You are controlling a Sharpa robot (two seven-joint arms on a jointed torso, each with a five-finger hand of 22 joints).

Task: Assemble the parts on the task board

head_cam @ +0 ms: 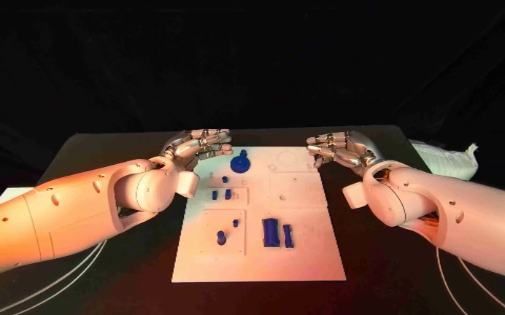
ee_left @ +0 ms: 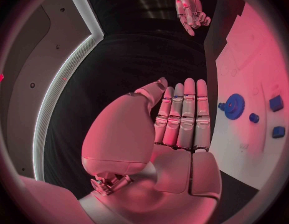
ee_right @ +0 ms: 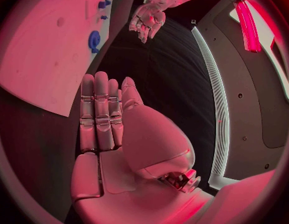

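Both hands moving at the far edge of the task board, assembly apparently barely begun

The task board (head_cam: 305, 216) lies mid-bench (head_cam: 105, 147); the left hand (head_cam: 198, 146) moves above its far left corner and the right hand (head_cam: 338, 149) above its far right corner, each with fingers straight and pressed together in the wrist views, holding nothing. A blue gear (head_cam: 241, 162) sits near the far edge, small blue parts (head_cam: 221, 193) lie left of centre, and a larger blue block (head_cam: 271, 232) with a slim piece (head_cam: 288, 235) beside it lies near the front. Whether any part is already seated I cannot tell; by the look of it most still lie loose, so nearly all the fitting remains
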